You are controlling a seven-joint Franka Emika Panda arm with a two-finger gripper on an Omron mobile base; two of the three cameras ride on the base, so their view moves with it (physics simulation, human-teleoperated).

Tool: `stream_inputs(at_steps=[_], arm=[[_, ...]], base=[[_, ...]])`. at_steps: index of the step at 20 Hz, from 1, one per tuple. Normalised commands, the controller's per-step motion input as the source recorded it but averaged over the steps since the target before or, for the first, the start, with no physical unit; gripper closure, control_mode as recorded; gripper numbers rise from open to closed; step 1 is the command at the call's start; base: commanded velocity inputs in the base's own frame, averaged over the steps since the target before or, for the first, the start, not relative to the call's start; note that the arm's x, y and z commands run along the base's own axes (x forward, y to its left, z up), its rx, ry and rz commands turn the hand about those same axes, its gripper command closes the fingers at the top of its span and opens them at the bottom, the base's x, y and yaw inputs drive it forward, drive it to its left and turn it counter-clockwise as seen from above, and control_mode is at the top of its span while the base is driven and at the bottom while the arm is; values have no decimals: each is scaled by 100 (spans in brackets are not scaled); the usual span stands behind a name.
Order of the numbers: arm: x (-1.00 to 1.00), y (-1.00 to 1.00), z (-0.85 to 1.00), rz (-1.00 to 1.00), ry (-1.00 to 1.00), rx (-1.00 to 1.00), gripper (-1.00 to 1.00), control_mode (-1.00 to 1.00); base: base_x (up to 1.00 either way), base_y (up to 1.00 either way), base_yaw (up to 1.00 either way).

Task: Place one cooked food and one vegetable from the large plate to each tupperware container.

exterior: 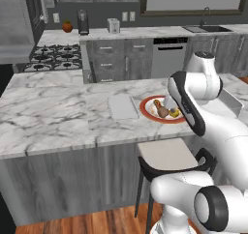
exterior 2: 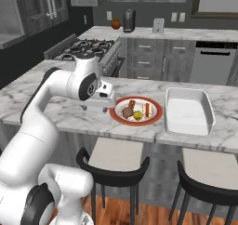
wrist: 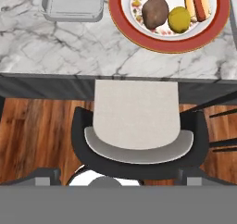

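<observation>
Large plate [wrist: 171, 46], red-rimmed and white in the middle, lies ahead of the gripper [wrist: 118, 174] and off to its right in the hand view, cut by the top edge. The gripper's two dark fingertips [wrist: 44, 174] stand far apart at the bottom corners of that view, jaws wide, with nothing between them. Straight under the gripper is a bar stool [wrist: 136, 121] with a pale seat and a black frame, and the marble counter [wrist: 69, 47] begins beyond the stool.

On the plate, the food nearest the gripper is a brown rounded piece [wrist: 155, 12]. A yellow-green ball [wrist: 179, 19] touches or nearly touches its right side. A hot dog [wrist: 199, 3] lies further right, and another piece at the top edge is too cropped to name.

The small flat pale-grey container [wrist: 74, 5] sits ahead of the gripper and to its left, level with the plate and a little apart from it. It holds nothing.

From the right base view, the plate [exterior 2: 159, 111] lies just to the right of the arm's wrist [exterior 2: 100, 96], near the counter's front edge. The larger white container [exterior 2: 188, 117] stands on the far side of the plate from the wrist, close beside the plate, and is also bare inside. In the left base view, the small container [exterior: 122, 107] and the plate [exterior: 144, 107] lie side by side, the plate partly behind the arm.
</observation>
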Motion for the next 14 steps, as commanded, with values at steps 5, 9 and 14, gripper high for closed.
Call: stream_inputs(at_steps=[5, 9, 14], arm=[[37, -21, -18, 0, 0, 0, -100, -100], [42, -9, -31, 0, 0, 0, -100, -100], [40, -2, -45, -1, 0, -1, -100, -100]], base=[[0, 0, 0], [0, 0, 0], [0, 0, 0]])
